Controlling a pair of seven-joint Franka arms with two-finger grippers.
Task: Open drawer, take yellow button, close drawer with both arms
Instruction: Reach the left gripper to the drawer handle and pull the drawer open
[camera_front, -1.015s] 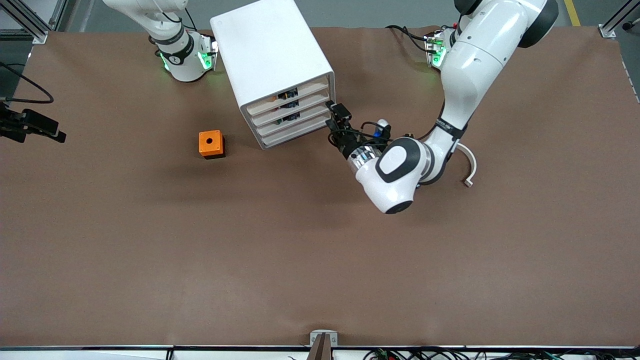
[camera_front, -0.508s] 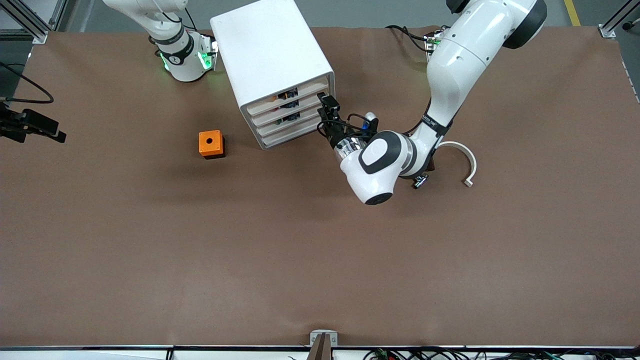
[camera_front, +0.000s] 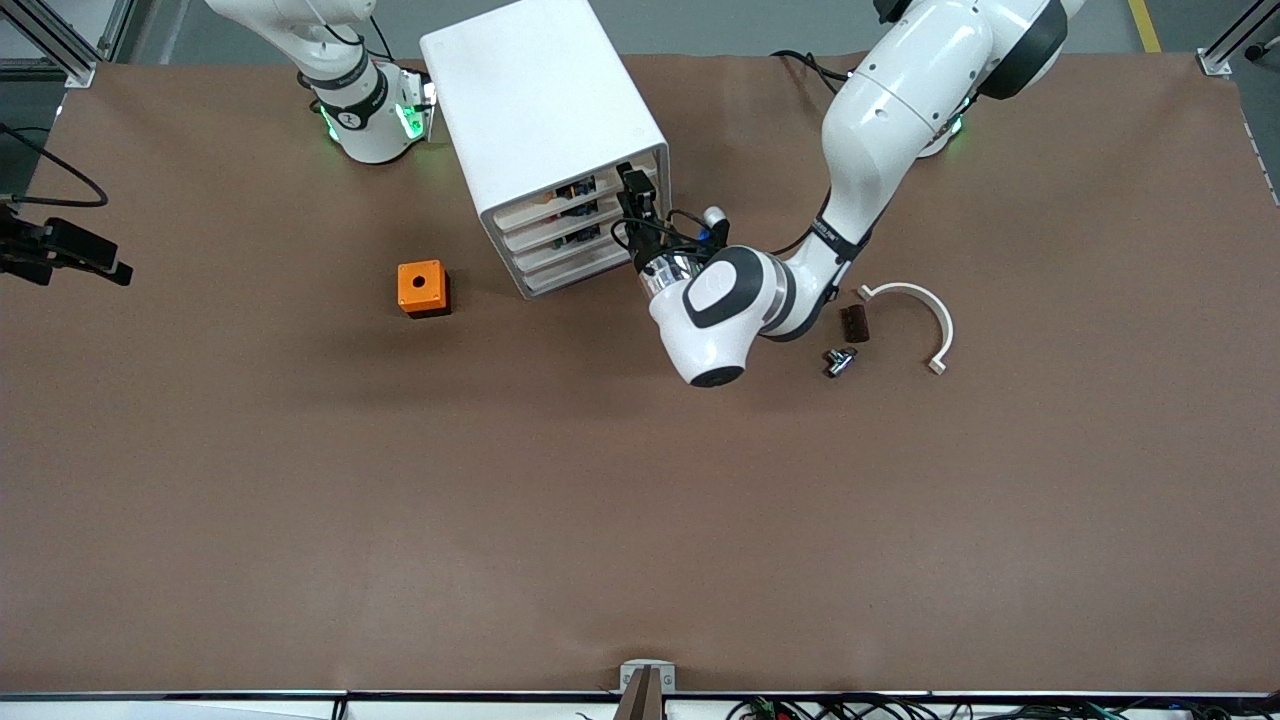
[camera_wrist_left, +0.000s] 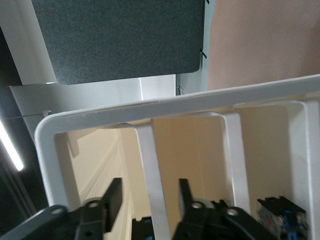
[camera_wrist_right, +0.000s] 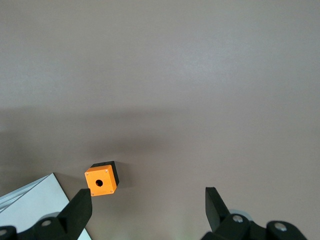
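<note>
The white cabinet (camera_front: 540, 100) stands near the right arm's base, with all four drawers shut. The uppermost drawer (camera_front: 560, 192) is flush with the front. My left gripper (camera_front: 633, 196) is at that drawer's front, at the end toward the left arm. In the left wrist view the left gripper (camera_wrist_left: 150, 186) is open, and its fingers straddle a white upright rib (camera_wrist_left: 150, 160) of the drawer front without closing on it. The button is hidden; only black-and-blue parts (camera_wrist_left: 280, 215) show inside. My right gripper (camera_wrist_right: 147, 195) is open and empty, high over the table.
An orange cube box (camera_front: 421, 288) with a hole sits on the table beside the cabinet, toward the right arm's end, and shows in the right wrist view (camera_wrist_right: 101, 180). A white curved part (camera_front: 915, 300), a dark block (camera_front: 853, 322) and a small metal part (camera_front: 838, 360) lie by the left arm.
My left arm has swung toward the cabinet; its gripper moved across at about the same height to the uppermost drawer's front. The small parts under the arm now show.
</note>
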